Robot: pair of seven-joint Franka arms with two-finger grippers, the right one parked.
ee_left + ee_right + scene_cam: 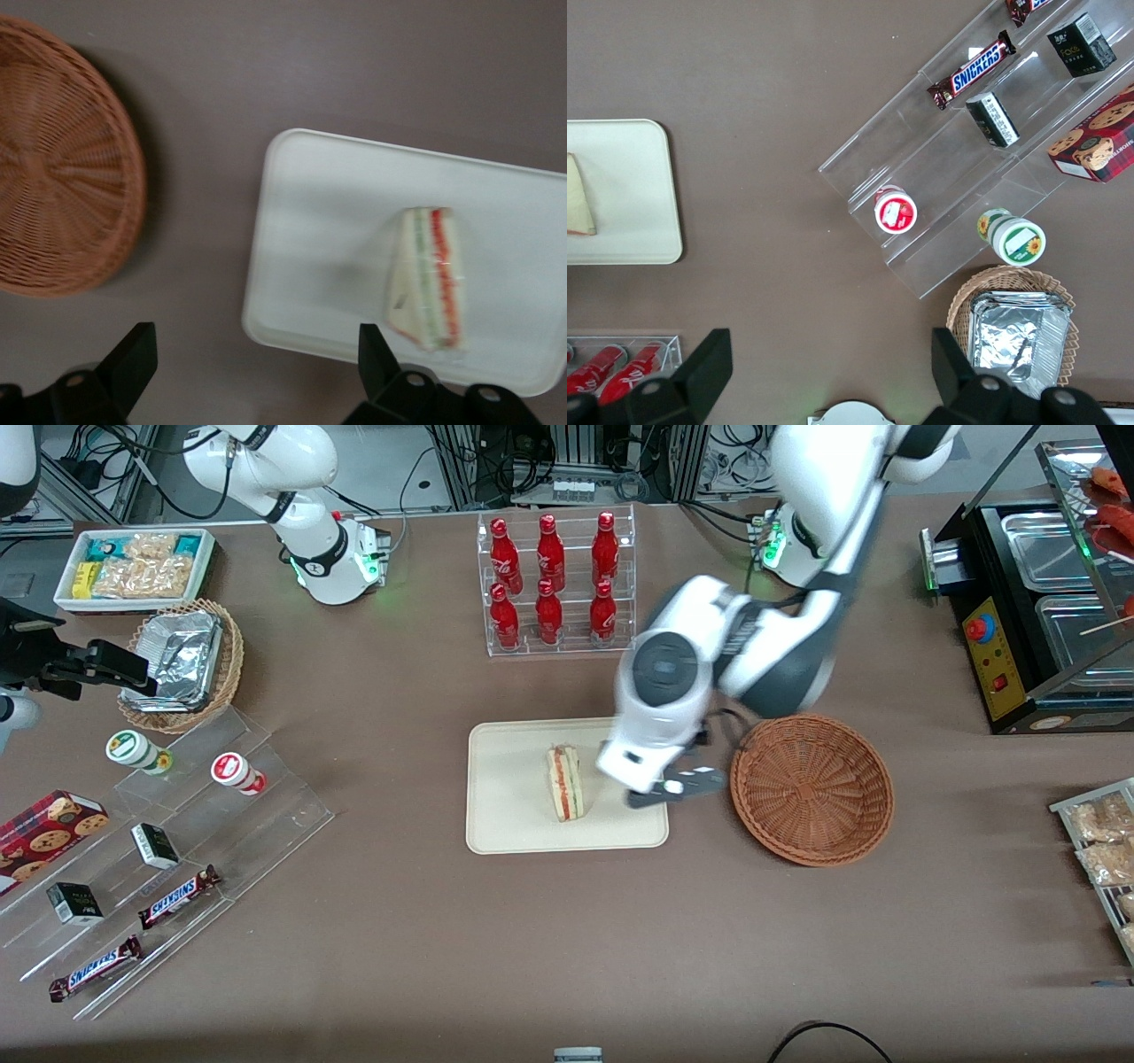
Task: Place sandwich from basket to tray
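The cream tray [514,815] now carries the load, and the reddish-brown wicker basket [811,788] beside it sits empty. The wedge sandwich [564,782] lies flat on the tray, so the placing looks done. The gripper [678,786] hangs above the tray's basket-side edge, fingers spread and holding nothing.

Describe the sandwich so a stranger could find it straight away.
Find the flat cream-beige rectangular tray mid-table, nearer the front camera than the rack of red bottles. On it lies the small triangular sandwich, beside the open black gripper. It alone shows red and green filling stripes.
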